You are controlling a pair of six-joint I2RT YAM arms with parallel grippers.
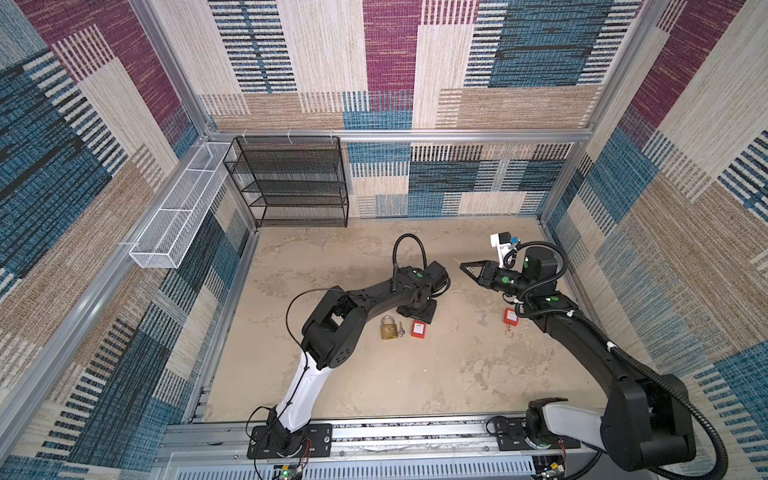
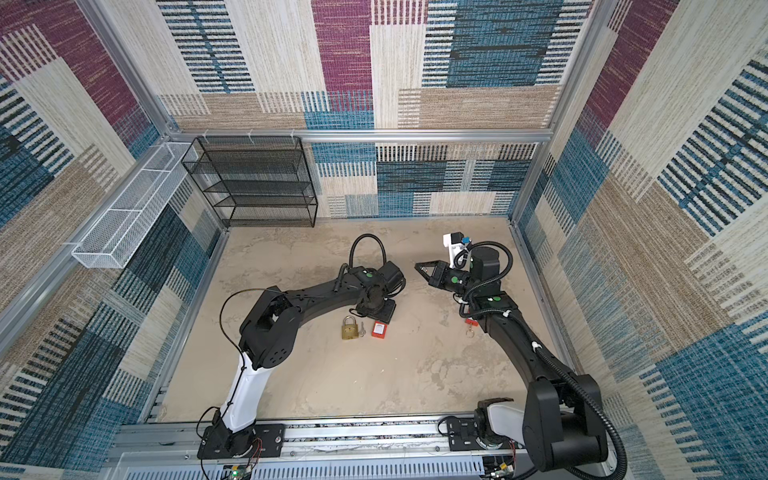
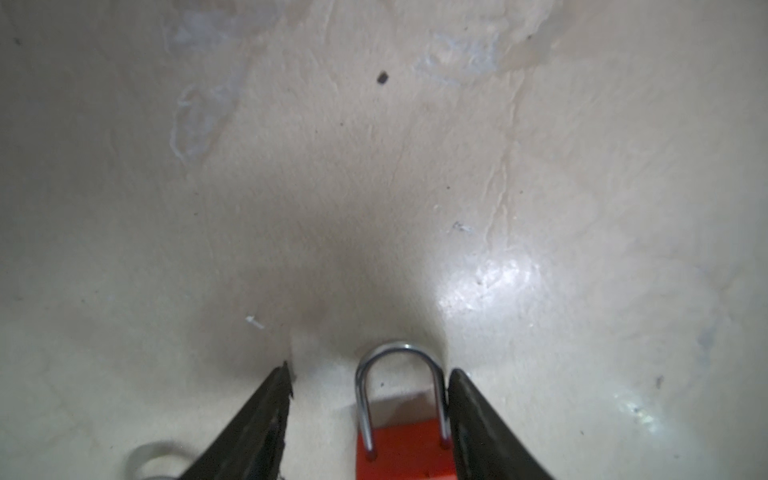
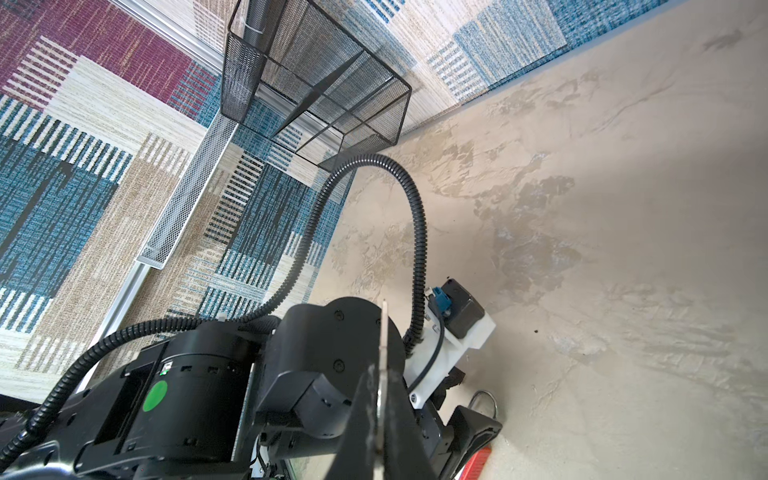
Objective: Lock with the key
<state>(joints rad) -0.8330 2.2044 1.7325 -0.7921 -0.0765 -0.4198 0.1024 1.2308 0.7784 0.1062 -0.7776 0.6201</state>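
Note:
A red padlock (image 1: 419, 329) with a silver shackle (image 3: 399, 374) lies flat on the beige floor. My left gripper (image 3: 370, 374) points down over it, open. One finger (image 3: 478, 424) lies against the shackle's side and the other stands well clear. In the right wrist view the same padlock (image 4: 478, 461) shows beside that gripper. My right gripper (image 1: 463, 266) hovers above the floor to the right, shut on a thin silver key (image 4: 384, 328) whose blade sticks out past the fingertips.
A brass padlock (image 1: 388, 328) with a small key (image 1: 401, 328) beside it lies just left of the red one. A second red padlock (image 1: 510, 316) with a key ring lies under my right arm. A black mesh shelf (image 1: 291, 183) and a white wire basket (image 1: 174, 216) stand at the back left.

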